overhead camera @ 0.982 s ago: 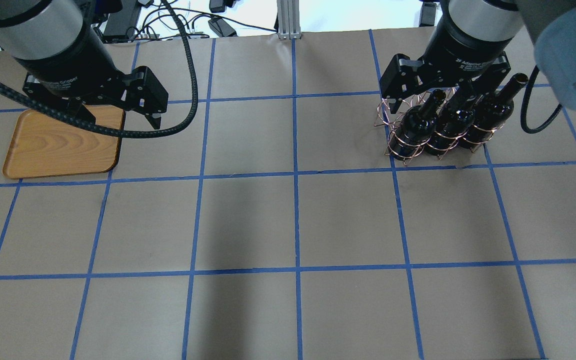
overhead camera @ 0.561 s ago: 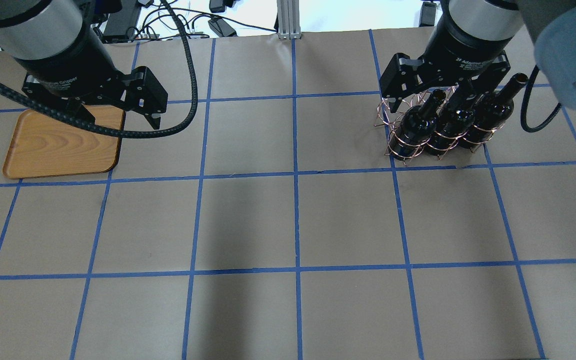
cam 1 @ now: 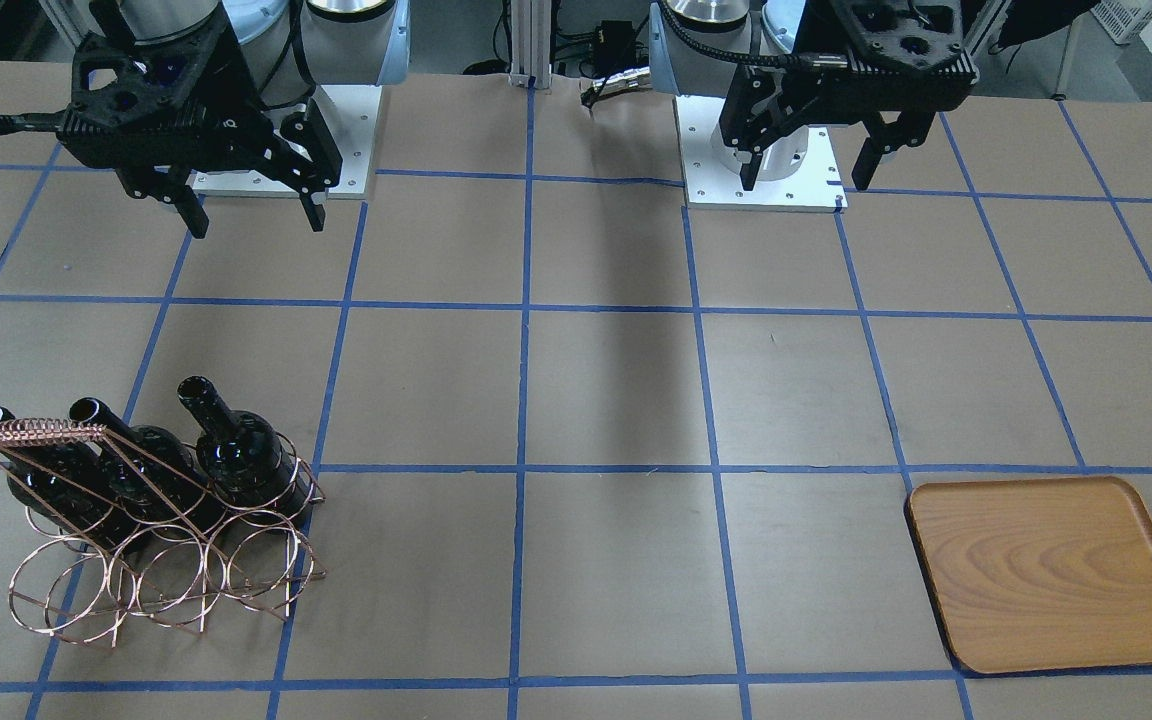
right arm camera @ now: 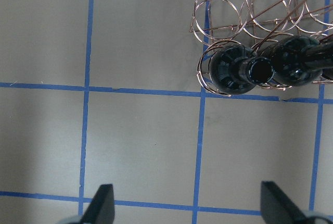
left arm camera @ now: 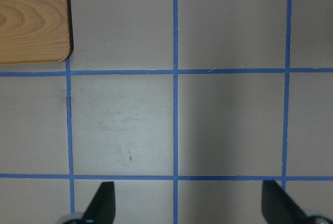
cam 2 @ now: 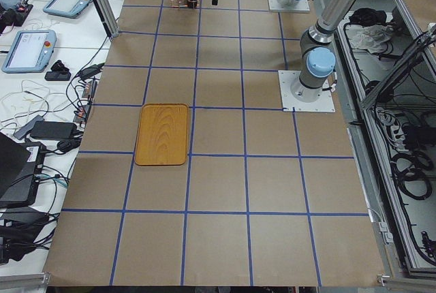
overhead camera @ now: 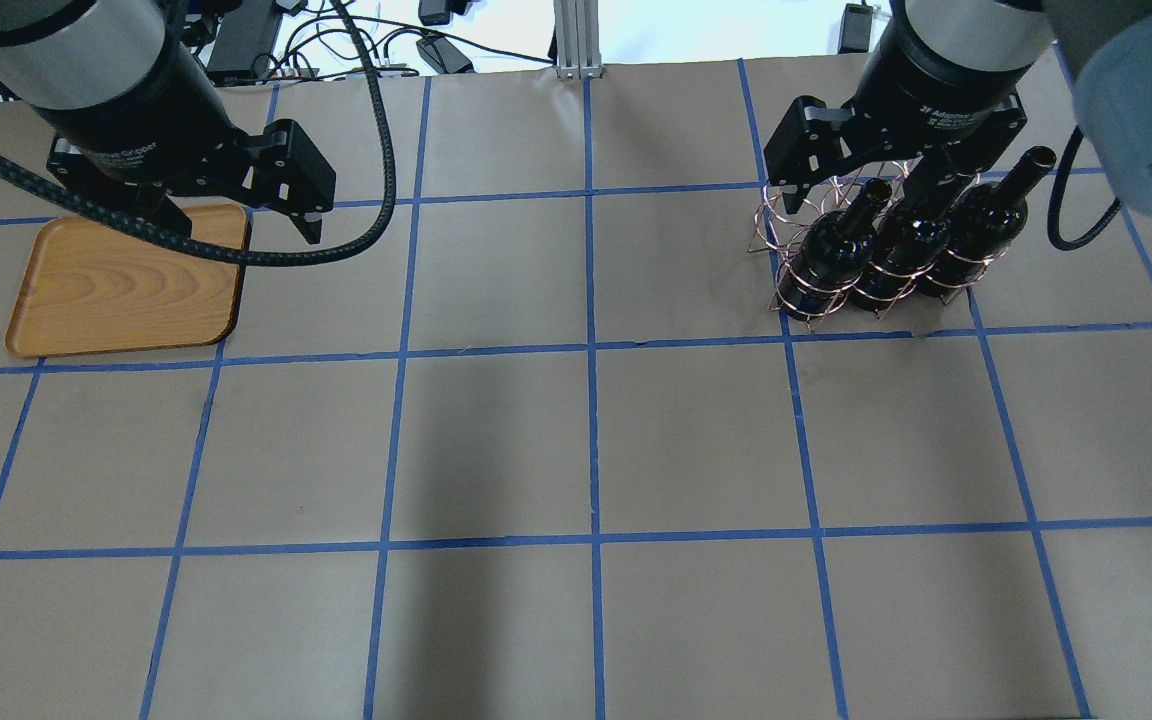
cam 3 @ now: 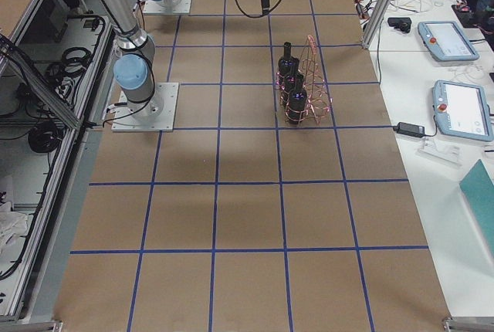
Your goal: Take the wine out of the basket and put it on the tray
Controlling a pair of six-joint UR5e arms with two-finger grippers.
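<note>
- right end effector [cam 1: 256,222]: fingers spread wide, nothing held, hanging above the bench [cam 1: 616,400], clear of the bottles
- left end effector [cam 1: 804,180]: spread open too, nothing held, over bare bench near a tray corner
- wine [cam 1: 236,452]: three bottles, all standing in the basket [cam 1: 166,575], by operators' edge, robot's-right end
- tray [cam 1: 1046,570]: flat by operators' edge, robot's-left end

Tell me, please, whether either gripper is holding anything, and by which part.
Nothing is held: left gripper and right gripper are open and empty; the wine bottles sit in the basket.
</note>
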